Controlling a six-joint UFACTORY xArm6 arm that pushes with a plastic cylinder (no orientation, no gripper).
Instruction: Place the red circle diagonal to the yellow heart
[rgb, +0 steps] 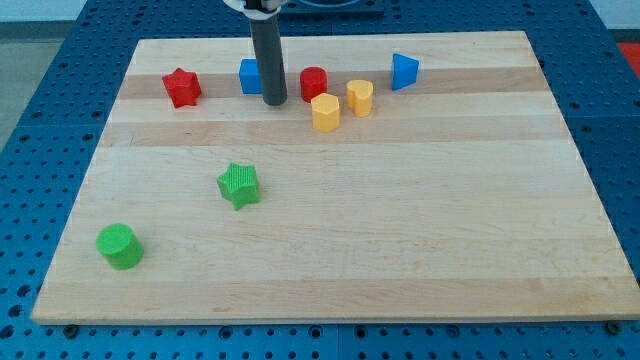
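The red circle (314, 83) stands near the view's top, just right of my tip (274, 101), with a small gap between them. The yellow heart (360, 97) lies right of the red circle and slightly lower. A yellow hexagon-like block (325, 112) sits just below the red circle, touching or nearly touching the heart's left side. The dark rod comes down from the view's top and partly covers a blue block (249, 76) on its left.
A red star (182, 87) lies at the top left. A blue triangle-like block (404, 71) lies at the top right. A green star (239, 185) sits left of centre, and a green circle (120, 246) sits at the bottom left. The wooden board (400, 240) lies on a blue pegboard table.
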